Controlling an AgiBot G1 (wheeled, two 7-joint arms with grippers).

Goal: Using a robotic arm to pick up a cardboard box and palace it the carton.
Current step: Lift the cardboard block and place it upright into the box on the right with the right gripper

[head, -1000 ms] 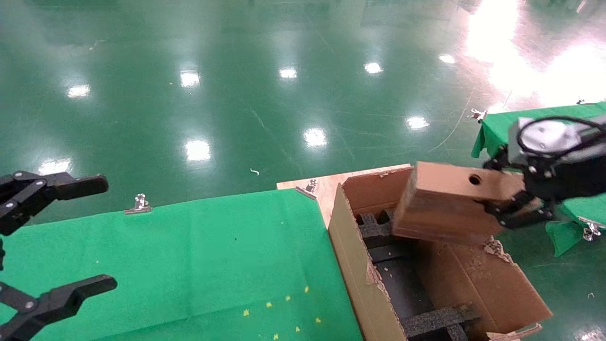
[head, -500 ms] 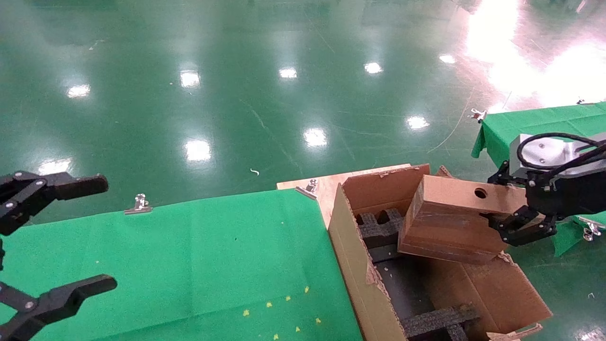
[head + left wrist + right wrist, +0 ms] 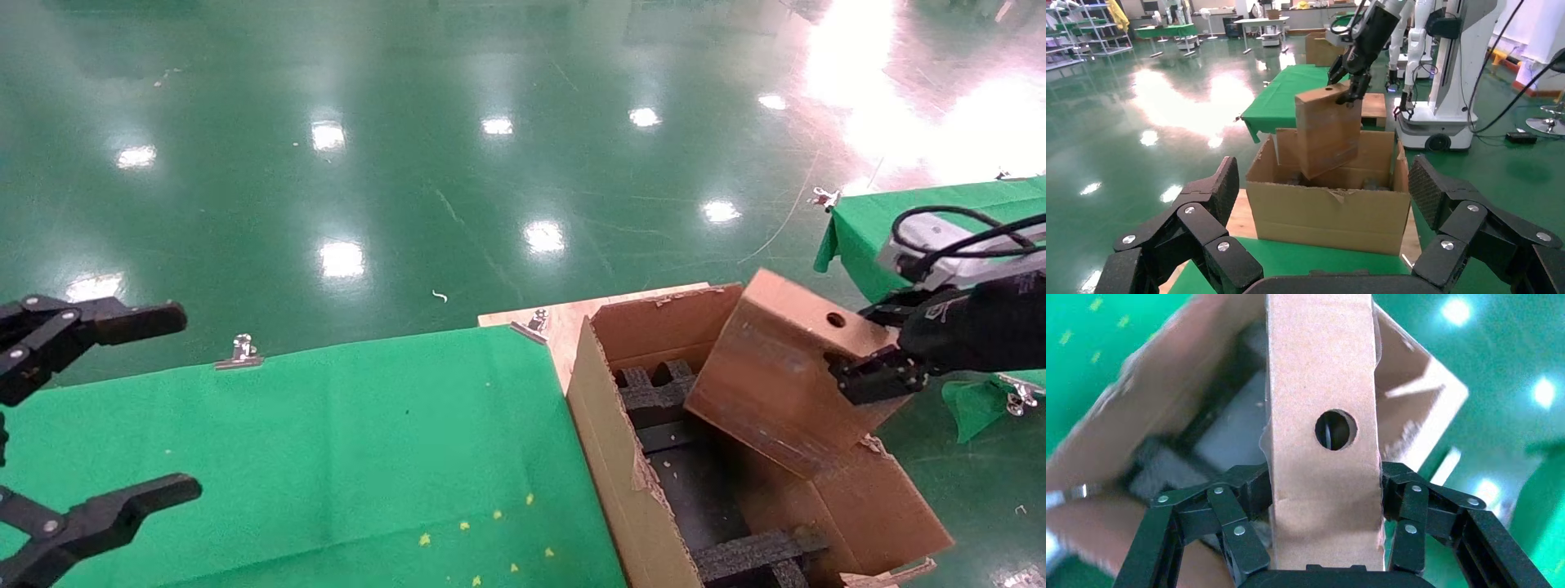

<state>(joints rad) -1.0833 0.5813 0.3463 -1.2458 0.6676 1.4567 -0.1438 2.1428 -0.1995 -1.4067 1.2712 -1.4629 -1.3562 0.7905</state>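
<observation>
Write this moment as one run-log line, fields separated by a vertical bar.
right gripper: shut on cardboard box | box: tilted, over carton opening, not released | left gripper: open, parked over green table

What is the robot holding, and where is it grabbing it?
The right gripper holds the small flat brown cardboard box, pinching its narrow end near the round hole. The left gripper is open and holds nothing.

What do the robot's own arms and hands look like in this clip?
Both hands are black, with multi-link fingers joined by silver rivets. The left hand has ribbed finger pads. The right hand sits on a black wrist topped by a grey camera block with a looped black cable.
</observation>
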